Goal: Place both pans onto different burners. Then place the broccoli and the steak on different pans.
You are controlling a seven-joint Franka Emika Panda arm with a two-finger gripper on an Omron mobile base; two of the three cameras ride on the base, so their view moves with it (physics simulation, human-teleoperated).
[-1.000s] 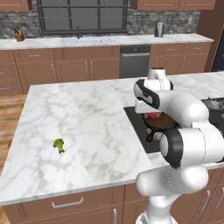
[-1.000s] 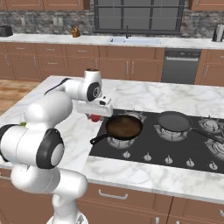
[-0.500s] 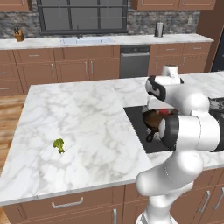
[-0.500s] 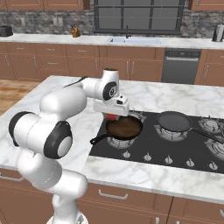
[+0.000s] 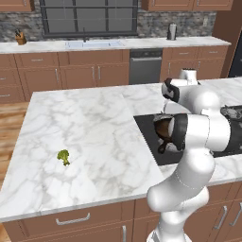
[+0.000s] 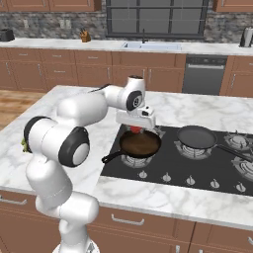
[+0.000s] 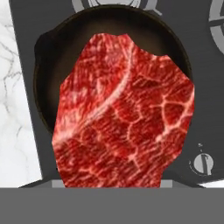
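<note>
Red marbled steak (image 7: 124, 118) above round pan (image 7: 52, 52)

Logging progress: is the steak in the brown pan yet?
Not yet. The steak hangs under the gripper, above the brown pan.

Hidden and cut off
You can't see the fingertips behind the steak (image 7: 122, 113), and it covers most of the brown pan (image 7: 50, 65).
</note>
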